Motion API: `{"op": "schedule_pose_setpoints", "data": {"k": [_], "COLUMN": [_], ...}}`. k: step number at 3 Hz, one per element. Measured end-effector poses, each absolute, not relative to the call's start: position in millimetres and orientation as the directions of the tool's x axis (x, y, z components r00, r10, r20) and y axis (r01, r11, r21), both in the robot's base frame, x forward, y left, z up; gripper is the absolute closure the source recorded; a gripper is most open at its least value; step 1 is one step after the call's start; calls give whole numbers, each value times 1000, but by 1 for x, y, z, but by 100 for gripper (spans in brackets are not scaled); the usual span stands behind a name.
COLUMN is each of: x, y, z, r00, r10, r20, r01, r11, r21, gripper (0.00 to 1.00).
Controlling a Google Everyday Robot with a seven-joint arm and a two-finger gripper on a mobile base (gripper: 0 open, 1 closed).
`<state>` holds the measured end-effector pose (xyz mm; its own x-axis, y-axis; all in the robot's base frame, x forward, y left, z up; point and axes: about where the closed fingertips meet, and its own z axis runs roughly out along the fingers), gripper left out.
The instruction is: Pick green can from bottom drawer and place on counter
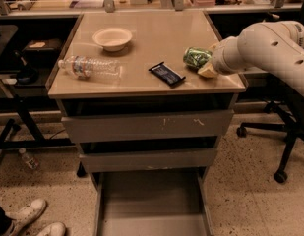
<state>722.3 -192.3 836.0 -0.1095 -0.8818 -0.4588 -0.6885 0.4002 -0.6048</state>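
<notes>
The green can (195, 57) lies on its side at the right side of the beige counter (156, 38), resting on or just above the surface. My gripper (208, 60) comes in from the right, with its cream fingers (206, 72) opening around the can's right end. The bottom drawer (150, 200) is pulled out at the bottom of the view; its grey floor shows nothing in it. The white arm (269, 43) stretches off to the right.
On the counter are a clear water bottle (90, 67) lying at the left, a cream bowl (112, 37) at the back and a dark snack packet (167, 73) just left of the can. White shoes (28, 219) at bottom left, an office chair base (269, 141) at the right.
</notes>
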Motion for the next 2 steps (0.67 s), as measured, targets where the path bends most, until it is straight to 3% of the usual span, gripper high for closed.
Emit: {"op": "schedule_pose_setpoints", "data": {"k": [2], "x": [722], "y": [-192], "z": [836], "r00": [-109], "r10": [-882], "r20": [-459], "r01": [-689], "r11": [400], "r21": [-605], "gripper": [11]}}
